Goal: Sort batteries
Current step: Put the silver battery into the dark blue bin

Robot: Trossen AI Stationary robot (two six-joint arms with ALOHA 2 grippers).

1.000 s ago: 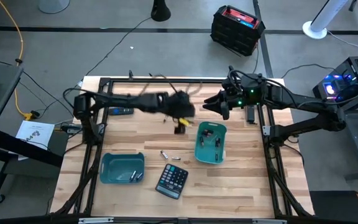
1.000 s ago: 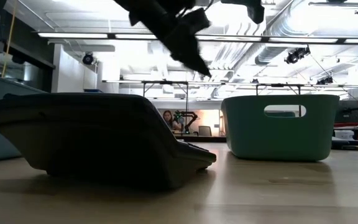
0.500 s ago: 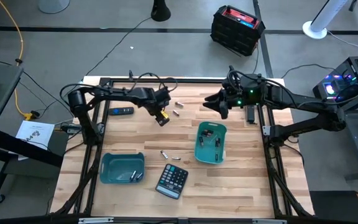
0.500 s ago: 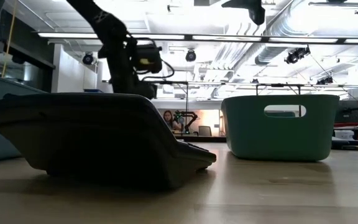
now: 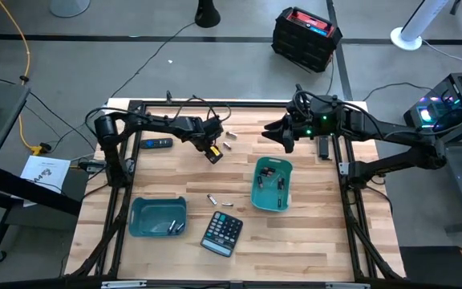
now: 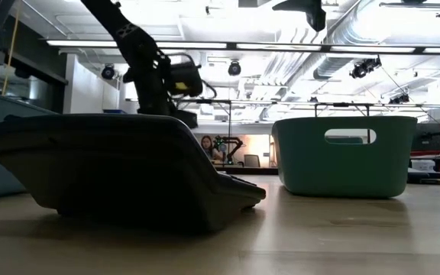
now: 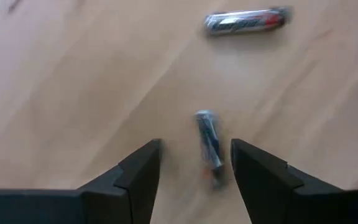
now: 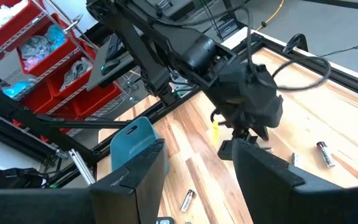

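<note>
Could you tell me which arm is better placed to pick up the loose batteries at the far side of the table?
The left. Its gripper is open right over a battery, with another battery just beyond. The right gripper hangs farther off, also open.

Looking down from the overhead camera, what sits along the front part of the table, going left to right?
Wide teal tray → two loose batteries → calculator → taller teal bin.

Grey concrete floor [image 5: 95, 48]; red shelving [image 8: 36, 56]; ceiling strip lights [image 6: 281, 46].
</note>
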